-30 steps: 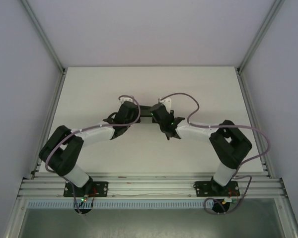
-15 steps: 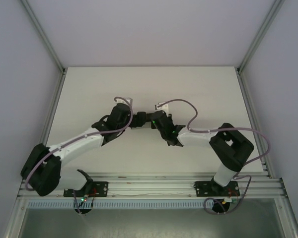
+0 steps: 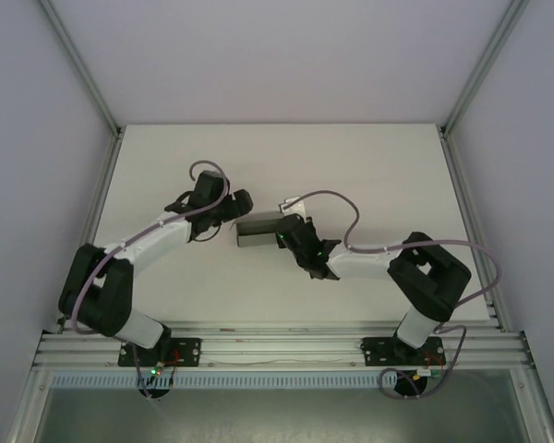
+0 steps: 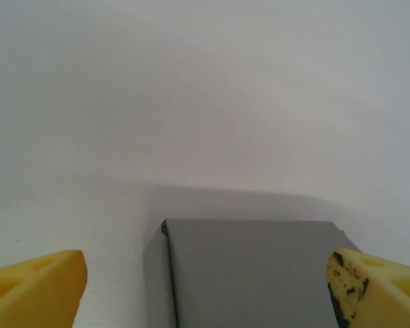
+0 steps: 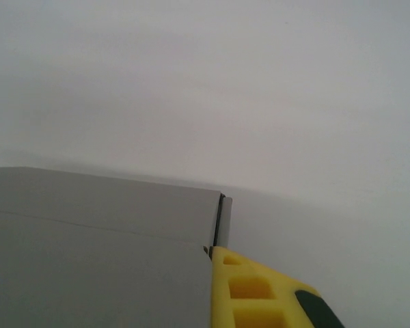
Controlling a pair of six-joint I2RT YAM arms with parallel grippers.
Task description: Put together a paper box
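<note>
We are seeing the paper box (image 3: 257,231) lying mid-way across the table (image 3: 369,166), apparently still open, some folding remaining. The left gripper (image 4: 205,273) is gaping wide at its left end, holding nothing; the right gripper (image 3: 289,228) is touching the right end, its opening impossible to tell.

Wide bare table (image 3: 351,157) far and to both sides; the low paper box (image 3: 257,231) an obstacle at mid-table.

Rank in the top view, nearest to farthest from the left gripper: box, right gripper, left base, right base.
From the left gripper:
1. Box, just to its right.
2. Right gripper, at the box's far end.
3. Left base, at the near edge, left.
4. Right base, at the near edge, right.
</note>
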